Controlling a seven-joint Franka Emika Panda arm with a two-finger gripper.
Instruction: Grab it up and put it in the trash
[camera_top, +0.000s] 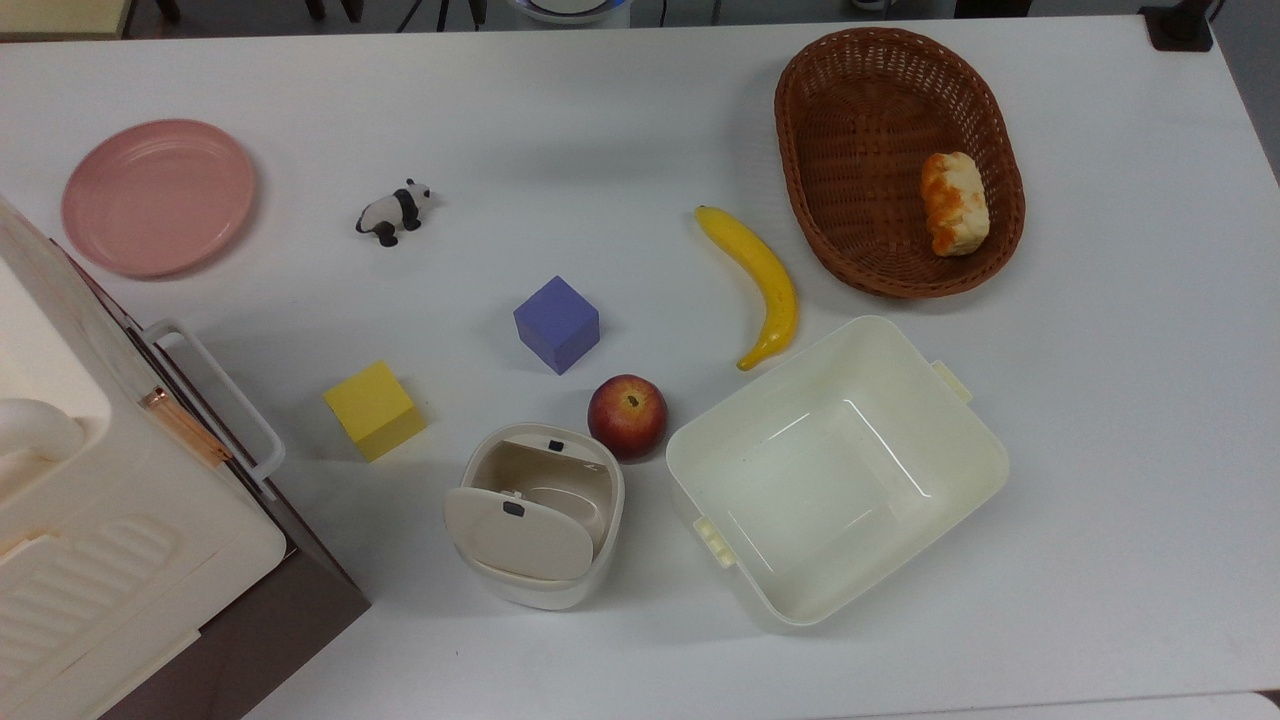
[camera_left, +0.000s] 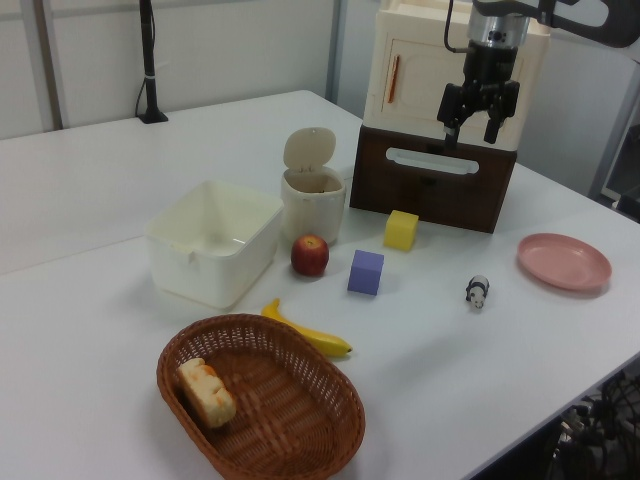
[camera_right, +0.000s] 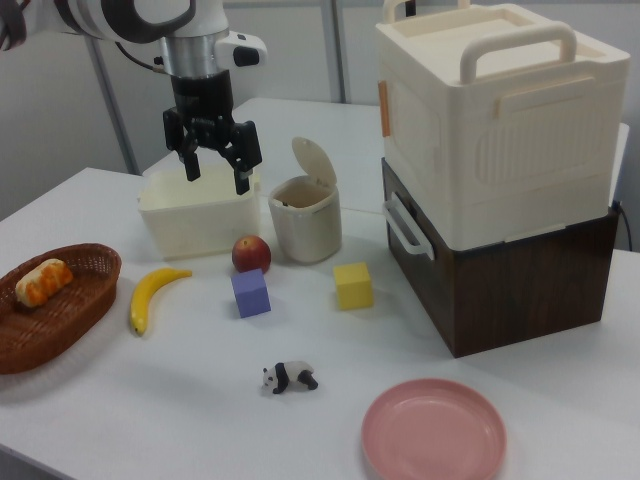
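One small rounded cream-beige bin (camera_top: 540, 592) stands near the table's (camera_top: 600, 130) lower edge in the top view. Its oval flip lid (camera_top: 520, 538) is tipped up and back, with a small dark tab (camera_top: 513, 509) on it. The part of its inside that I can see is plain beige. Where the crumpled paper ball lies, I cannot tell from my screens.

My gripper (camera_left: 470, 128) hangs well above the table with its two dark fingers (camera_right: 242, 180) spread wide apart. It holds nothing and touches nothing. In the right view it hovers in front of the square cream tub (camera_top: 990, 450); in the left view it sits before the stacked boxes.

My count of the rest:
- One red apple (camera_top: 627, 415), just beside the bin and close to the tub.
- One banana (camera_top: 760, 280).
- Two cubes: one purple (camera_top: 557, 324) and one yellow (camera_top: 373, 409).
- One black-and-white panda figurine (camera_top: 393, 212).
- One pink plate (camera_top: 158, 197).
- One brown wicker basket (camera_top: 850, 120), with one piece of bread (camera_top: 955, 203) inside it.
- One tub, which is open.
- Two boxes: a cream box (camera_right: 500, 120) with handles, stacked on a dark brown box (camera_right: 520, 280).
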